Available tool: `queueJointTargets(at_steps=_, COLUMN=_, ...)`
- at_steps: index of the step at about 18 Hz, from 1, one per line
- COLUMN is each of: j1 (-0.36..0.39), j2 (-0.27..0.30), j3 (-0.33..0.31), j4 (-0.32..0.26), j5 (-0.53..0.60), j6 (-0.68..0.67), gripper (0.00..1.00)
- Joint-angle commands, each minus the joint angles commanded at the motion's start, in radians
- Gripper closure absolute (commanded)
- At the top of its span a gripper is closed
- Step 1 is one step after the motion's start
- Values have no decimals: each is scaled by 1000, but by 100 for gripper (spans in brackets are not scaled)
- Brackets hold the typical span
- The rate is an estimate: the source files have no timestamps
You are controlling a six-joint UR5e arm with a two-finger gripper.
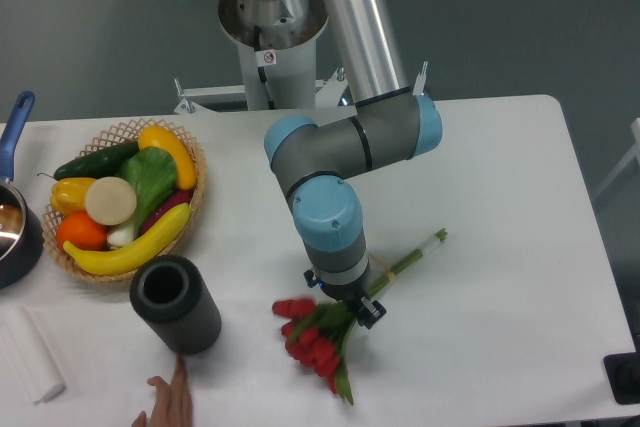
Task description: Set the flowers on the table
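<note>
Red flowers (316, 342) lay low on the white table (500, 207), right of a black cylinder (176, 304), under the gripper (345, 304), whose grasp could not be made out.

The arm (345, 137) consists of polished silver tube links and grey cylindrical joint housings with light-blue end caps. A small red-and-white label sits on the pale base column (270, 67) at upper centre. The wrist end is black.
</note>
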Motion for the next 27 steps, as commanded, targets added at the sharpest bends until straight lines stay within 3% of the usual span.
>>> queueJointTargets(at_steps=3, j1=5, j2=32, j3=-3, j4=2, j5=-11, j6=2, gripper=0)
queueJointTargets(at_steps=5, j1=20, j2=107, j3=0, j4=0, j5=-64, j6=-3, gripper=0)
queueJointTargets(at_steps=12, j1=86, j2=261, j3=-5, j4=-24, j5=-97, j6=-3, gripper=0)
queueJointTargets(at_steps=16, j1=165, j2=319, j3=11, j4=-113, j5=-196, j6=15, gripper=0)
queueJointTargets(at_steps=22, j1=327, j2=413, j3=0, j4=-302, j5=-325, j6=374, gripper=0)
queueJointTargets(at_steps=27, j1=365, j2=460, j3=-48, j4=-319, j5=-328, j6=443, gripper=0)
